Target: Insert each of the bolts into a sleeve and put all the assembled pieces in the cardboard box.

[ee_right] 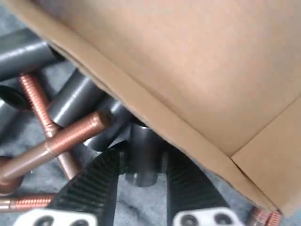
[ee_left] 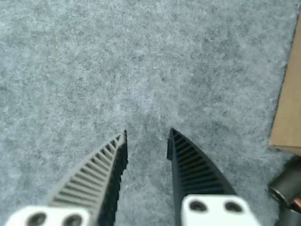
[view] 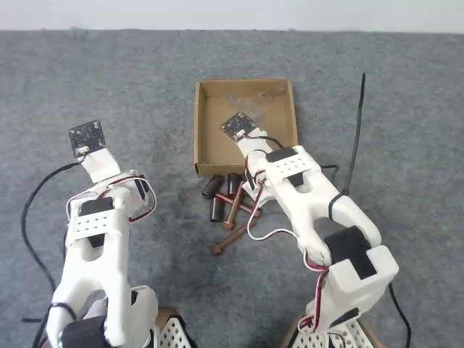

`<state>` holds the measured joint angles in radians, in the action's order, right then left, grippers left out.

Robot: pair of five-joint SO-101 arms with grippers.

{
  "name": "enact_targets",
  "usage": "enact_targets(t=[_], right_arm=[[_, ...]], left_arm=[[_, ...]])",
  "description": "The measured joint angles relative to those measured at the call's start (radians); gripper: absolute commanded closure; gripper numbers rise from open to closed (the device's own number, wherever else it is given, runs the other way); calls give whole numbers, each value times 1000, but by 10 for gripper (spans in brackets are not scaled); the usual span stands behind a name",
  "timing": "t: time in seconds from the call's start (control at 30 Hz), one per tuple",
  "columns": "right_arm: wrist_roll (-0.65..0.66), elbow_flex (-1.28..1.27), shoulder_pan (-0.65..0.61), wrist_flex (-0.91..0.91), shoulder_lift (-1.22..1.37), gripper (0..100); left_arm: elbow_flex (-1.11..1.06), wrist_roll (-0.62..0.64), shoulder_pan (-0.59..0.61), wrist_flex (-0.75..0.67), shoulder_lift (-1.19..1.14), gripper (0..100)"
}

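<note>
right end effector (ee_right: 143, 157) low at the outer front wall of the cardboard box (ee_right: 188, 70); jaws narrow, set either side of one dark sleeve (ee_right: 143, 139), pads look to sit against its sides; this sleeve stands close against the wall, outside the box.
other sleeves (ee_right: 75, 101) lie just beside it on the table (view: 145, 80); copper-coloured bolts (ee_right: 66, 141) lie loose across and between them, two of them crossing each other.
high view: the pile (view: 217, 199) of sleeves and bolts sits directly in front of the box, its far side at the front wall; a lone bolt (view: 226, 241) marks the near end of the pile, apart from the box; right arm (view: 304, 196) stretches over the pile with its wrist above the front wall.
left end effector (ee_left: 148, 133) off to the left of the box, well apart from the pile; jaws part open, holding nothing, over bare grey table surface; a box edge and the end of a dark sleeve show at the margin of the left wrist view.
</note>
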<state>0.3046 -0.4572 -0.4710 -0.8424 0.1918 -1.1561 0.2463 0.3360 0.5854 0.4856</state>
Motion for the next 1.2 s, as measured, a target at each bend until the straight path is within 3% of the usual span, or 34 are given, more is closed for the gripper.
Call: enact_targets(t=[0.2, 0.37, 0.73, 0.9, 1.2], right_arm=[[-5, 2, 38, -87, -20, 992], [-97, -60, 150, -152, -149, 992], [-172, -457, 454, 46, -555, 992], [-172, -526, 532, 89, -614, 992], [-175, -453, 611, 158, -420, 992]], left_arm=[[0, 0, 0, 0, 0, 870], [0, 0, 0, 0, 0, 870], [0, 0, 0, 0, 0, 870], [0, -2, 0, 3, 0, 870], [117, -64, -106, 253, 0, 870]])
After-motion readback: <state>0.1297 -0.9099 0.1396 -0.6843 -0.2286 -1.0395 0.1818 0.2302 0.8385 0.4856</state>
